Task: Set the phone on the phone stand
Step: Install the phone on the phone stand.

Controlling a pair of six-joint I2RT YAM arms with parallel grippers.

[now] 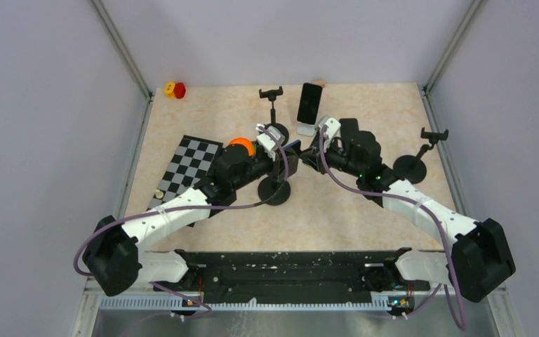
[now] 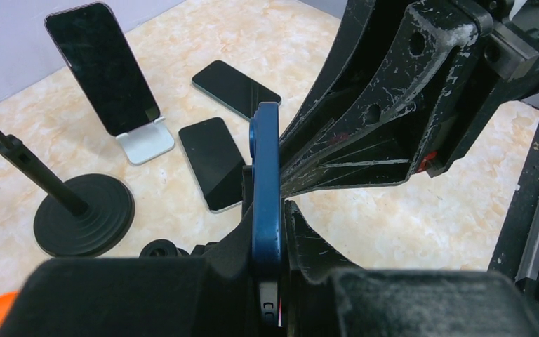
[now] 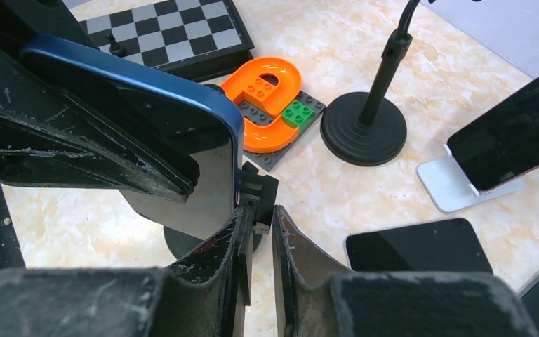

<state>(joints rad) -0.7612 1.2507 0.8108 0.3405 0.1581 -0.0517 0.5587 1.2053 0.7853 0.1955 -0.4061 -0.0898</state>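
My left gripper (image 1: 281, 144) (image 2: 267, 210) is shut on a blue phone (image 2: 265, 175) (image 3: 182, 133), which it holds on edge above the table's middle. The phone stand's black round base (image 1: 275, 191) sits just below it. In the right wrist view the phone's lower corner meets the stand's small black clamp (image 3: 261, 193). My right gripper (image 1: 316, 151) (image 3: 258, 214) faces the left one, its jaws a narrow gap apart with the clamp's end at their tips. Whether they pinch it is unclear.
A dark phone leans on a white stand (image 1: 309, 105) (image 2: 144, 140) at the back. Two phones (image 2: 214, 161) (image 2: 235, 88) lie flat near it. Other black stands (image 1: 271, 95) (image 1: 410, 168), a chessboard (image 1: 193, 168) and an orange toy on a brick plate (image 3: 267, 105) surround the arms.
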